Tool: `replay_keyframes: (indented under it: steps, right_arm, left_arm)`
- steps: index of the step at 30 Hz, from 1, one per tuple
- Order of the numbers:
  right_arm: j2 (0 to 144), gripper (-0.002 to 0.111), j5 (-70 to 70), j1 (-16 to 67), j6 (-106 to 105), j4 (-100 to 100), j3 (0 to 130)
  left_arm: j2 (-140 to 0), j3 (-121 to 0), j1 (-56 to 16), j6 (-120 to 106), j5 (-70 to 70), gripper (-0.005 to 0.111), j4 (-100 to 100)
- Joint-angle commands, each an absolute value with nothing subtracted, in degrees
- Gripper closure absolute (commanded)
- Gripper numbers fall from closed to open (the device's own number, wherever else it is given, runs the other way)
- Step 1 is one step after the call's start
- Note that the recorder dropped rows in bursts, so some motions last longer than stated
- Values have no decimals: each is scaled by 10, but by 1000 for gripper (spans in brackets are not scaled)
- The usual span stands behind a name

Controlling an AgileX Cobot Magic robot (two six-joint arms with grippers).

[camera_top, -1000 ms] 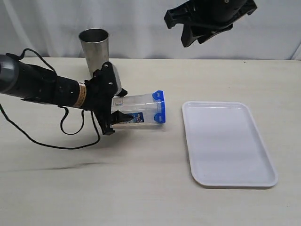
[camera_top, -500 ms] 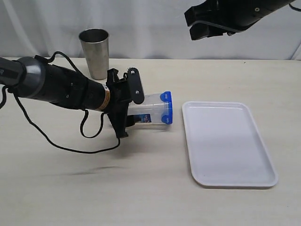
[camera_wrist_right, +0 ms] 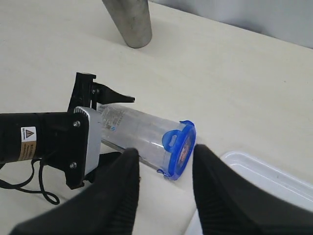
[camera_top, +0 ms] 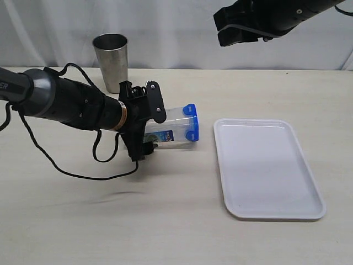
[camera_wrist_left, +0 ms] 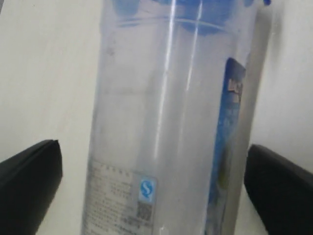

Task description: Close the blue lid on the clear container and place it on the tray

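Observation:
The clear container [camera_top: 168, 126] lies on its side left of the tray [camera_top: 265, 165], its mouth toward the tray. The blue lid [camera_top: 191, 130] sits on that mouth. My left gripper [camera_top: 156, 131] straddles the container's base end, jaws open and standing off its walls. Up close the container [camera_wrist_left: 171, 122] fills the left wrist view, with the black fingers [camera_wrist_left: 29, 181] set wide at both sides and the lid [camera_wrist_left: 186, 10] at the far end. My right gripper [camera_top: 220, 28] hangs high above, open and empty. It looks down on the container [camera_wrist_right: 137, 132] and lid [camera_wrist_right: 181, 147].
A grey steel cup [camera_top: 112, 61] stands at the back left, behind the left arm. The left arm's black cable [camera_top: 83, 174] loops over the table in front of it. The white tray's near corner [camera_wrist_right: 254, 176] lies just beside the lid.
The left arm carried the container toward the tray, then drew back slightly. Its jaws have now spread wider off the container's sides. The right arm shifted right, high up.

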State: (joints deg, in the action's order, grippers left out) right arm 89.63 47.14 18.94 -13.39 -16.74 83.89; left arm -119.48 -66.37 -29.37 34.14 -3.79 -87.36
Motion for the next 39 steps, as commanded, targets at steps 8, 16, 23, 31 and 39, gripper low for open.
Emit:
replay_keyframes:
  steps: [8, 16, 23, 31, 39]
  right_arm:
    - [892, 73, 458, 186, -156, -189, 820]
    - [892, 73, 439, 186, -161, -193, 793]
    - [892, 73, 429, 186, -162, -193, 793]
    - [892, 73, 429, 186, -169, -193, 793]
    - [892, 73, 429, 186, -169, -193, 793]
  left_arm:
    - [-1197, -665, -294, 340, -104, 4, -876]
    - [-1245, -697, -294, 327, -111, 4, -873]
    - [-1258, -708, -294, 327, -111, 4, -809]
    - [-1258, -708, -294, 323, -116, 4, -799]
    - [-1258, -708, -294, 323, -131, 4, -798]
